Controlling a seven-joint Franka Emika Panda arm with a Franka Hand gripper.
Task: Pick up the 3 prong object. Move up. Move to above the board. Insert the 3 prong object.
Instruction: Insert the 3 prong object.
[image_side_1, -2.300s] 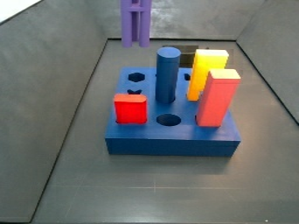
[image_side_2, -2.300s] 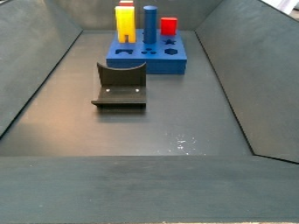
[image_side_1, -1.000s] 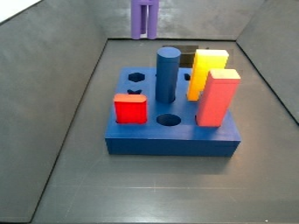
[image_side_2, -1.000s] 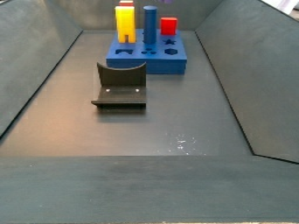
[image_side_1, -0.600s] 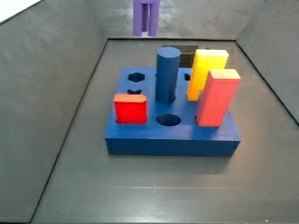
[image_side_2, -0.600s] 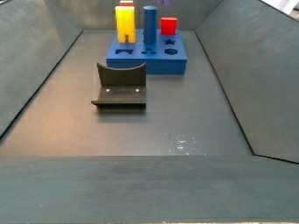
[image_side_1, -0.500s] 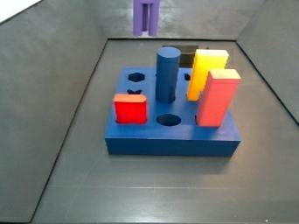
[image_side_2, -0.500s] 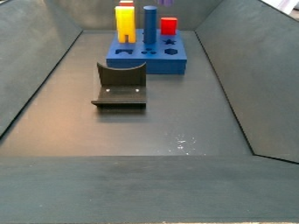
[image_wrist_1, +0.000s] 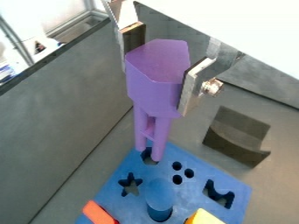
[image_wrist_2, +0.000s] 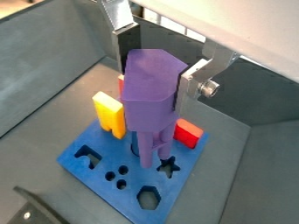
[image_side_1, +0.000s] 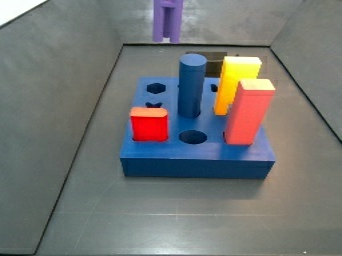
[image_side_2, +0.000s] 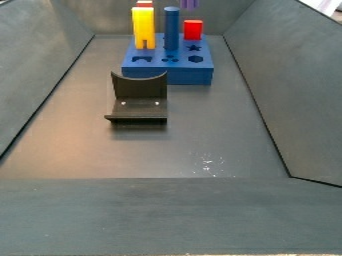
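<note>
The robot's two-finger gripper (image_wrist_1: 165, 54) is clamped on the solid upper end of the slim purple three-prong object (image_wrist_1: 156, 87). One flat silver finger (image_wrist_1: 200, 80) presses each side of the piece, as both wrist views show. The piece hangs straight down from the gripper, its long axis upright and its thin parallel prongs pointing at the floor.

Directly below the gripper lies the large thick square blue board (image_wrist_2: 98, 154) with shaped holes in its top face. In both wrist views the prong tips hang above that top face, clear of it and not yet in any hole. In a wrist view the tips appear near a cluster of small round holes (image_wrist_1: 177, 172) and a star-shaped hole (image_wrist_1: 131, 184), but which opening they line up with cannot be told for sure.

In a side view only the lower part of the purple piece (image_side_1: 166, 22) shows at the top edge of the picture, well above and seemingly behind the board (image_side_1: 197, 157), which carries a tall blue cylinder peg (image_side_1: 193, 86), a yellow block (image_side_1: 239, 78), an orange-red block (image_side_1: 249, 111) and a red cube (image_side_1: 148, 124).

The dark L-shaped fixture (image_side_2: 138, 97) stands on the floor, off to one side of the gripper and apart from the board.

The board lies straight beneath the tool, so the coming move is likely a small sideways alignment and then a vertical descent along the piece's own axis.
</note>
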